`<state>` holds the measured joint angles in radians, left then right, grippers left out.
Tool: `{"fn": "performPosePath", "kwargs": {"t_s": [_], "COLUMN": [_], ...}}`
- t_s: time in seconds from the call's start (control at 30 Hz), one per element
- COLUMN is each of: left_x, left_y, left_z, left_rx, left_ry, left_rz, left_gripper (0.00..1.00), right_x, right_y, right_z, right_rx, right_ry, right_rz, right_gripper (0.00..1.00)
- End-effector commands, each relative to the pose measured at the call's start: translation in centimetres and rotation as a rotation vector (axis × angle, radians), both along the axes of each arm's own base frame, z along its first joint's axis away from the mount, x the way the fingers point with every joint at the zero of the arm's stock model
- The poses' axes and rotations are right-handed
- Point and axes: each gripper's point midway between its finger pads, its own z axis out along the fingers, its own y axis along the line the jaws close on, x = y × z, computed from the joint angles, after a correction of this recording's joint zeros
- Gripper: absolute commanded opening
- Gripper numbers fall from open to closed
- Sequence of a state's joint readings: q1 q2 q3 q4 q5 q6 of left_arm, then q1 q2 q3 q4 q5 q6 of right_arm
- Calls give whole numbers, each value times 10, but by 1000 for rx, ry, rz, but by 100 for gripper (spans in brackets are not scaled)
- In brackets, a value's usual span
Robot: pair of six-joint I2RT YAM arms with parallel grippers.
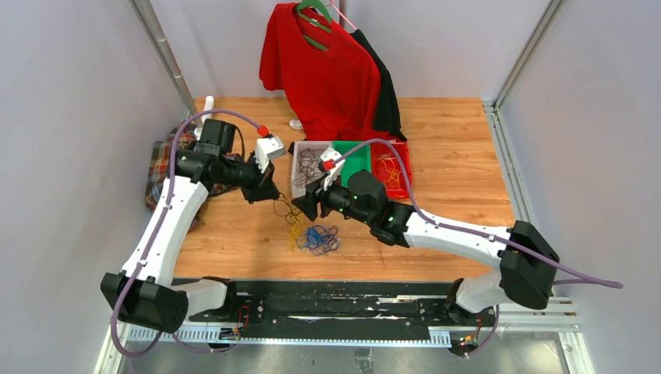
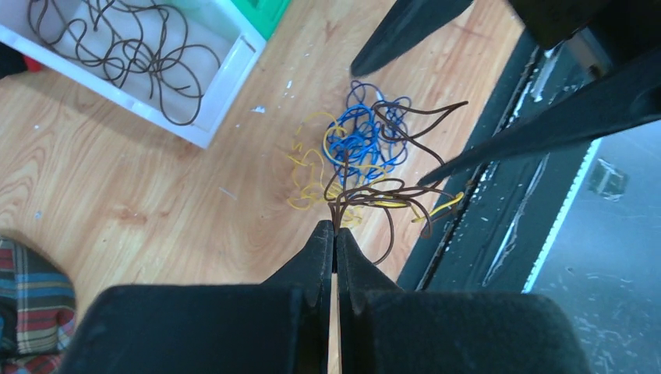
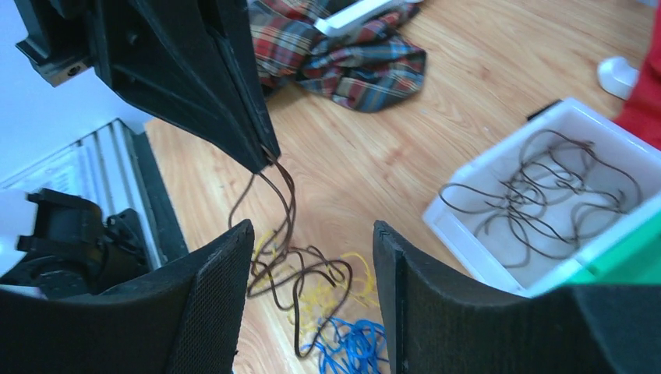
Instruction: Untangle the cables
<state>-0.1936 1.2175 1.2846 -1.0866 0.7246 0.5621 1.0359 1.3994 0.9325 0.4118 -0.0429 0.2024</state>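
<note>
The cables lie in a loose tangle (image 1: 316, 238) on the wooden table, between the two arms. The tangle has a blue cable (image 2: 362, 144), a yellow cable (image 2: 308, 167) and a dark brown cable (image 2: 390, 195). My left gripper (image 2: 335, 230) is shut on the brown cable and holds it up above the pile (image 3: 284, 226). In the top view the left gripper (image 1: 273, 195) is just left of the pile. My right gripper (image 3: 312, 226) stands open above the tangle with loops of the brown cable between its fingers. It faces the left gripper from close by (image 1: 306, 204).
A white bin (image 1: 300, 167) holding several dark cables stands behind the pile, with a green bin (image 1: 355, 160) and a red bin (image 1: 390, 167) to its right. A plaid cloth (image 1: 160, 167) lies at the left edge. A red shirt (image 1: 327, 70) hangs at the back.
</note>
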Motion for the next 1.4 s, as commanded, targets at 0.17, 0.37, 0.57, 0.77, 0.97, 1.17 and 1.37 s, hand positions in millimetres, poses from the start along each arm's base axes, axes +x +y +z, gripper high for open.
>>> {"fn": "performPosePath", "kwargs": {"t_s": [0.17, 0.37, 0.57, 0.77, 0.97, 1.17, 1.37], "left_x": [-30, -37, -42, -43, -46, -44, -44], "left_y": [-11, -16, -23, -25, -27, -21, -18], "left_z": [32, 42, 61, 94, 127, 159, 168], "left_rx": [-81, -108, -137, -169, -205, -200, -188], "left_ry": [-3, -19, -45, -107, -175, -280, -324], "left_rz": [-84, -109, -129, -127, -120, -87, -77], "left_gripper": [1, 1, 1, 1, 0, 0, 0], "right_x": [-24, -18, -8, 11, 24, 24, 19], "right_y": [42, 52, 58, 44, 24, 0, -20], "right_z": [27, 22, 4, -40, -73, -112, -99], "right_rx": [112, 102, 51, -42, -82, -140, -81], "right_ry": [-5, 0, 9, 20, 64, 111, 131], "right_rz": [147, 138, 108, 11, -47, -85, -87], "right_gripper": [58, 57, 43, 34, 27, 24, 43]}}
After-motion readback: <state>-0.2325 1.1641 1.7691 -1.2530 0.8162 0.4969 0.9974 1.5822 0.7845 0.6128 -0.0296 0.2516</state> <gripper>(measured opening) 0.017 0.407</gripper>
